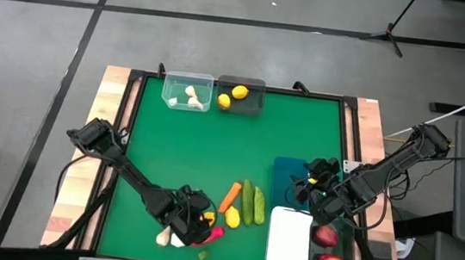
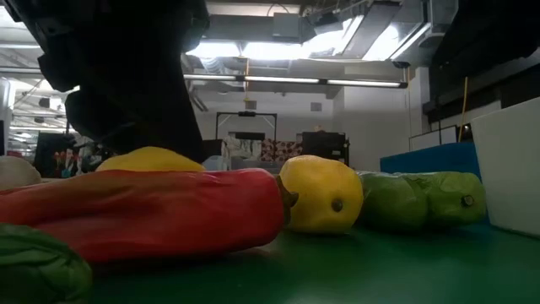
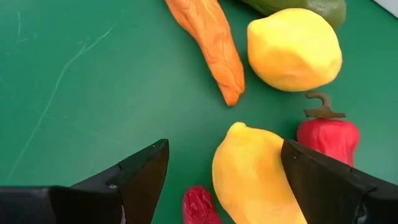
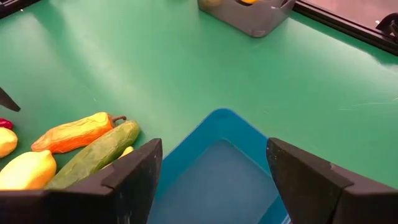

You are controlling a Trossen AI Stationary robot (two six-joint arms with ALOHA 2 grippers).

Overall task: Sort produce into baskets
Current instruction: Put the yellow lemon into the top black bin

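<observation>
My left gripper (image 1: 193,218) (image 3: 225,149) is open, low over the produce pile near the table's front edge. A yellow lemon (image 3: 255,180) lies between its fingers, close to one of them. Around it lie a second lemon (image 3: 292,46), an orange carrot (image 3: 211,50), a red pepper (image 3: 326,137) and two green cucumbers (image 1: 252,203). My right gripper (image 1: 306,188) (image 4: 214,144) hangs open above the blue basket (image 4: 217,168), with nothing between its fingers. My left gripper comes slanting down over the lemon lying on the table. One finger (image 3: 317,180) stands right at the lemon's side (image 3: 273,168); I cannot tell whether it touches. The other finger is clear of it.
A clear basket (image 1: 186,91) with white bulbs and a dark grey basket (image 1: 241,95) with two lemons stand at the far edge. A white basket (image 1: 289,240) and a dark one with red apples (image 1: 329,253) sit at the front right. The table's middle is bare green mat.
</observation>
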